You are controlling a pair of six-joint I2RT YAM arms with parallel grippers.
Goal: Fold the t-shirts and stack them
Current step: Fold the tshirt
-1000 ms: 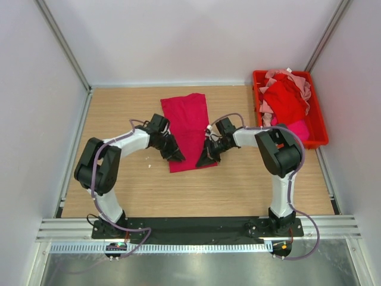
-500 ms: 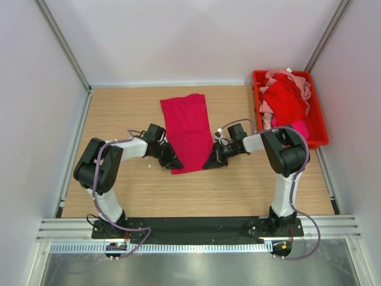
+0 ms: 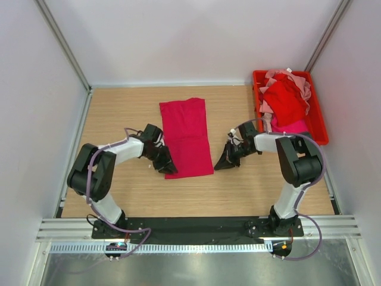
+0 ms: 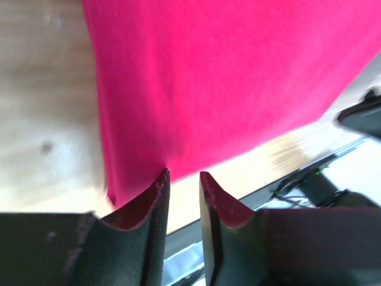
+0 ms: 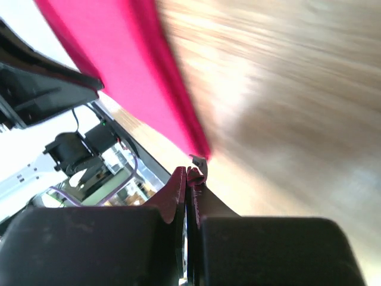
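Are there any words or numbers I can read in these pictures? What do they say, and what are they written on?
No words, numbers or signs can be read in any view.
Flat shirt: plain pink-red cloth, no print showing.
Bin: no label showing.
Heaped shirts in the bin: no print showing.

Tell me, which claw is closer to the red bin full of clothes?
Right. The right claw is left of the bin's near end; the left claw lies past the crimson shirt, farther off.
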